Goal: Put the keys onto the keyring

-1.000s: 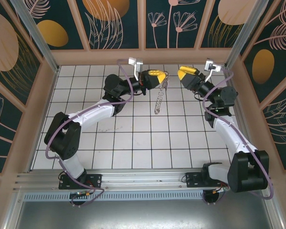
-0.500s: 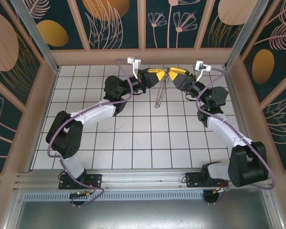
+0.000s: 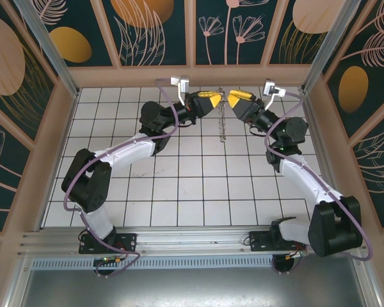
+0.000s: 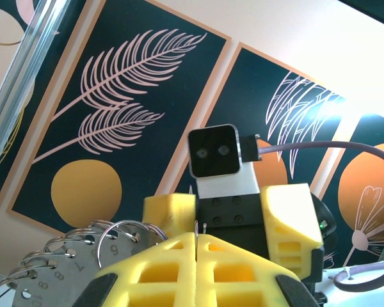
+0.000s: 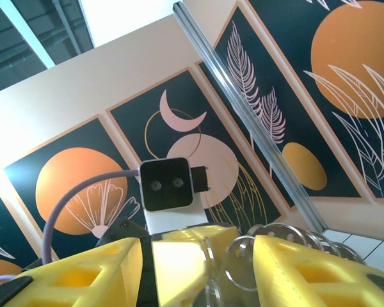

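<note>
The keyring (image 3: 223,119) hangs above the far middle tiles between the two grippers, its rim fringed with small metal pieces. My left gripper (image 3: 212,102) is shut on its thin wire, which pokes up between the yellow fingers (image 4: 173,256). Numbered metal tags on small rings (image 4: 70,259) dangle just left of them. My right gripper (image 3: 233,100) faces the left one nose to nose. Its jaws stand apart around the ring's pieces (image 5: 240,272), with gaps on both sides. The keys are hidden.
The wooden back wall (image 3: 192,75) of the enclosure runs just behind both grippers. An aluminium post (image 5: 256,121) stands to the right. White floor tiles (image 3: 198,185) lie below the hanging ring.
My right gripper has moved left to just short of the left one, its jaws narrowing slightly. The keyring has swung from a slanted hang to a straighter one between them.
</note>
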### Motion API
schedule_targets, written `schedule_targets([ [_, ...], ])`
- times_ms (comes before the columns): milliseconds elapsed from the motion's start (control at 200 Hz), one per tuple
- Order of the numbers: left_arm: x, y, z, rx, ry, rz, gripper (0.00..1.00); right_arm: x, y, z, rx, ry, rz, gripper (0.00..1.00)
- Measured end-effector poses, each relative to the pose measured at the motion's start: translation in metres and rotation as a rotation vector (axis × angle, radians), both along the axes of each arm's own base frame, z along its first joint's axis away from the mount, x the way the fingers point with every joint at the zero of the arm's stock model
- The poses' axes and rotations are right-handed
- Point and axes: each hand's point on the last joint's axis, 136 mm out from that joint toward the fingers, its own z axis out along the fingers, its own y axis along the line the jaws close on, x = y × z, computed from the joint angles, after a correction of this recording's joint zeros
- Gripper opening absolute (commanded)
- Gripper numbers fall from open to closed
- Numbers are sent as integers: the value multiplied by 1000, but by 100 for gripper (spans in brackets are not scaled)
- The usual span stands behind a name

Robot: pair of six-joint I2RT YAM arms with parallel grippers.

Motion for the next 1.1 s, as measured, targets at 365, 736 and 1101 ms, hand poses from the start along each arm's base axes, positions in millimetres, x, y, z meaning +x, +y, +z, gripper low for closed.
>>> schedule_targets([
  [365,0,0,0,0,1,0,0,-3,3,0,-16,-19,-3,40],
  [736,2,-2,-5,6,8,0,0,8,13,-12,-31,20,20,25],
  [1101,2,-2,-5,7,9,-1,0,9,16,-15,-37,27,29,15],
])
